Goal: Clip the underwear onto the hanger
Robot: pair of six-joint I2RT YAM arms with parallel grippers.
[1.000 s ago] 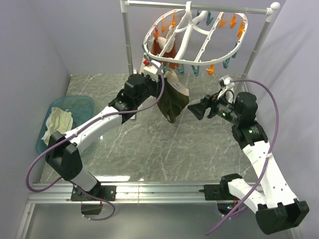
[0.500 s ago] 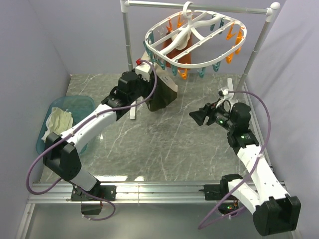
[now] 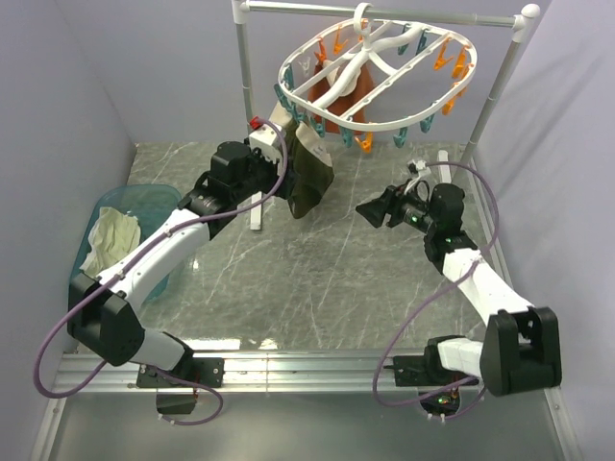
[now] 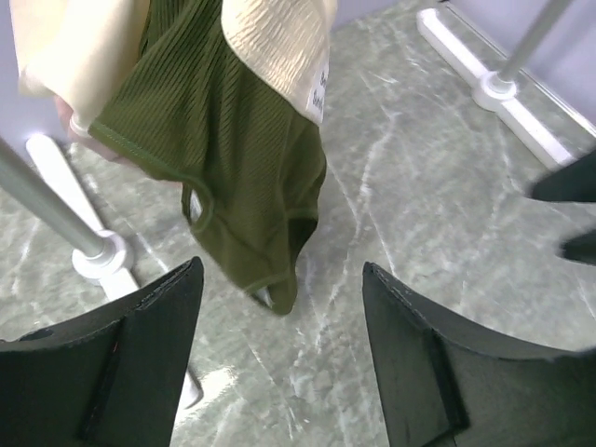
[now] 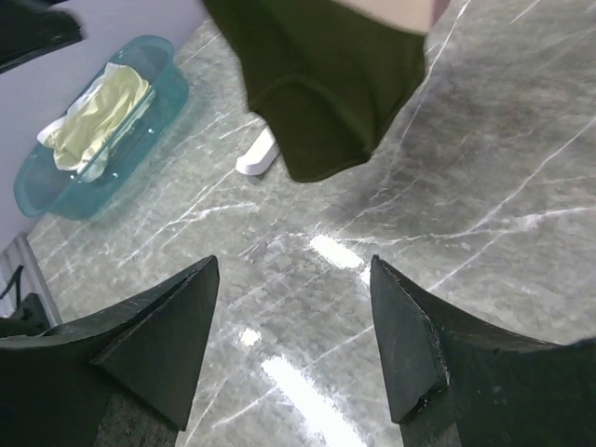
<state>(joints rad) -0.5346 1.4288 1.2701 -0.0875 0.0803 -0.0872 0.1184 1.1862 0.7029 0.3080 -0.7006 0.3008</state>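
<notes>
Across the grey marble tabletop (image 3: 317, 288) stands one white pole stand (image 3: 242, 77), and from its rail hangs the single hanger (image 3: 351, 62), tilted so that its left rim dips toward the left arm, probably to bring a pin within reach. Two arms flank it. The left gripper (image 3: 279, 144) sits just beside that low rim with its fingers spread and nothing between them; in its wrist view the left gripper (image 4: 279, 270) looks past bare pads at the cloth. The right gripper (image 3: 370, 209) hovers well apart to the right, also spread wide (image 5: 293, 265) and pointed at the garment, likely ready to steady it.

One teal basin (image 3: 163, 197) waits at the left wall, holding one cream cloth (image 3: 110, 235). The one underwear (image 3: 309, 178) dangles below the hanger's left rim, waistband up, clear of the table (image 4: 233, 158); neither gripper holds it, so a pin seems to carry it, though the bite itself is hidden. One rust-red garment (image 3: 338, 101) hangs behind. Orange and teal clothespins (image 3: 365, 142) ring the rim, too crowded to count.
</notes>
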